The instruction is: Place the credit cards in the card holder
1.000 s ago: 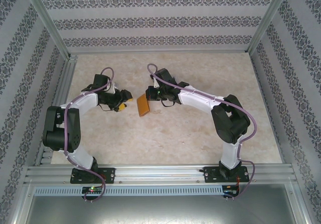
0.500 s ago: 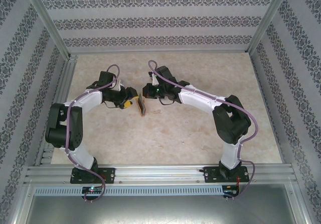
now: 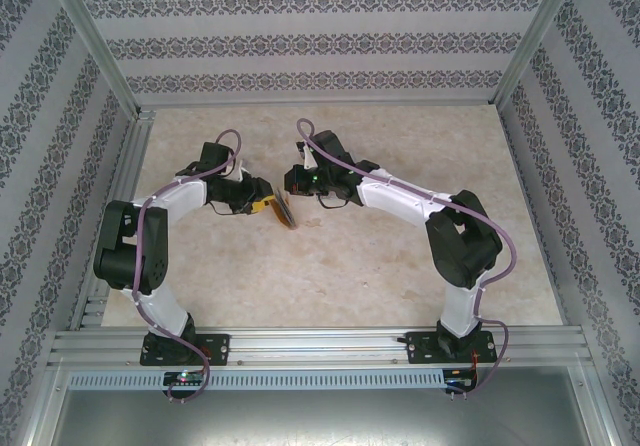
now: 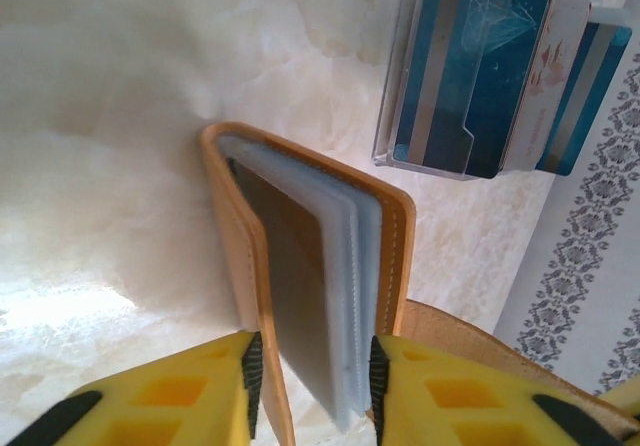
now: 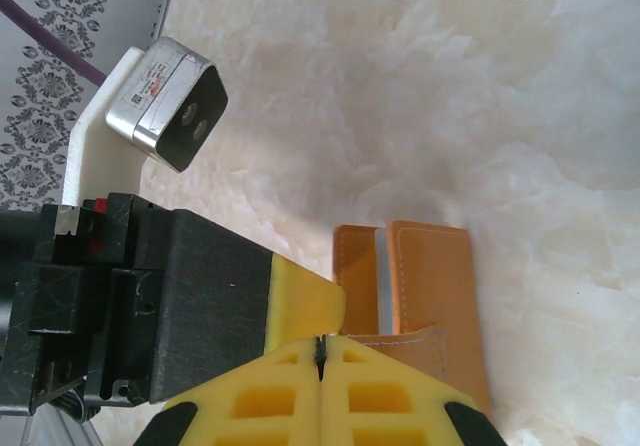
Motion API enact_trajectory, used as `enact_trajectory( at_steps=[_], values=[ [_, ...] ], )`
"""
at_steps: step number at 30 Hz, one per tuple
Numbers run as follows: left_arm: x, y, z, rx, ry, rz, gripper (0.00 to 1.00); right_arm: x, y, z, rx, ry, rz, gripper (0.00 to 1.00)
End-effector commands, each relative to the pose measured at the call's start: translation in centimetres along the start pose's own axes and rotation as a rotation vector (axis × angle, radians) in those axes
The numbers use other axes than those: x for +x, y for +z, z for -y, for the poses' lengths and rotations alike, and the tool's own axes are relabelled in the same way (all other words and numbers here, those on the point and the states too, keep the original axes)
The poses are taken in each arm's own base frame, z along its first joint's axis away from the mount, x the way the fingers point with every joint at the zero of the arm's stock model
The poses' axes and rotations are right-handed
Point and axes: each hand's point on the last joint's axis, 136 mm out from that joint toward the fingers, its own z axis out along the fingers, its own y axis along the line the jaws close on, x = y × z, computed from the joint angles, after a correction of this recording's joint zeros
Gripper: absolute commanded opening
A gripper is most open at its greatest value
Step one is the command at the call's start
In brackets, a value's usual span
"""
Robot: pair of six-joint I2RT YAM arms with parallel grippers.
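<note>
The orange-brown card holder [image 4: 300,256] stands on its edge, half folded, with clear sleeves showing between its tan covers. My left gripper [image 4: 315,366] is shut on it, one yellow finger against each cover. From above the card holder [image 3: 286,212] sits between both grippers, with my left gripper [image 3: 268,205] beside it. My right gripper [image 5: 320,346] is shut; the card holder's strap [image 5: 400,341] reaches its tips, and I cannot tell if it is pinched. The blue and pinkish credit cards [image 4: 470,66] stand in a clear rack just beyond the card holder.
The clear card rack [image 4: 392,116] stands on the marble-look tabletop [image 3: 380,276], close to the card holder. Aluminium frame rails [image 3: 110,186] run along the table's edges. Open tabletop lies in front of both arms.
The card holder went from showing a broad cover from above to standing edge-on and folded. My left gripper moved right to it and closed its jaws around it. The right gripper stayed shut.
</note>
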Motion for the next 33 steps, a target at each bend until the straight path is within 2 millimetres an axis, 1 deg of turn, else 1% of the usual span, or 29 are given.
enact_trajectory(
  at_steps=[1, 4, 6, 12, 15, 17, 20, 23, 25, 29, 33],
  values=[
    [0.2, 0.6, -0.1, 0.004, 0.010, -0.006, 0.32, -0.8, -1.3, -1.0, -0.030, -0.012, 0.039, 0.00],
    [0.2, 0.8, -0.5, -0.001, 0.004, -0.007, 0.27, -0.7, -1.5, -0.8, -0.028, -0.007, 0.042, 0.00],
    [0.2, 1.1, -0.7, -0.003, 0.002, -0.013, 0.27, -0.6, -1.6, -0.4, -0.021, -0.002, 0.048, 0.00],
    [0.4, 1.3, -1.3, -0.020, -0.013, -0.022, 0.33, -0.6, -1.8, 0.0, -0.020, 0.005, 0.055, 0.00],
    [0.8, 1.2, -2.1, -0.053, -0.016, -0.029, 0.36, -0.4, -1.6, 1.1, 0.029, -0.012, 0.041, 0.00],
    [0.9, 1.3, -2.3, -0.055, -0.017, -0.033, 0.38, 0.2, -1.8, 2.4, 0.088, -0.033, 0.028, 0.00],
    [0.9, 1.1, -2.3, -0.061, -0.011, -0.030, 0.40, 1.2, -3.0, 4.6, 0.184, -0.049, 0.025, 0.00],
    [0.6, 1.2, -2.2, -0.059, -0.010, -0.023, 0.42, 2.8, -5.0, 6.7, 0.241, -0.025, 0.016, 0.00],
    [0.4, 1.5, -2.0, -0.052, -0.009, -0.033, 0.43, 4.5, -6.2, 8.2, 0.270, 0.007, 0.010, 0.00],
    [0.1, 2.0, -2.0, -0.043, -0.017, -0.043, 0.44, 8.0, -7.7, 10.7, 0.313, 0.064, -0.033, 0.00],
    [0.4, 2.3, -2.1, -0.033, -0.015, -0.063, 0.43, 10.0, -9.1, 14.0, 0.380, 0.138, -0.031, 0.00]
  ],
)
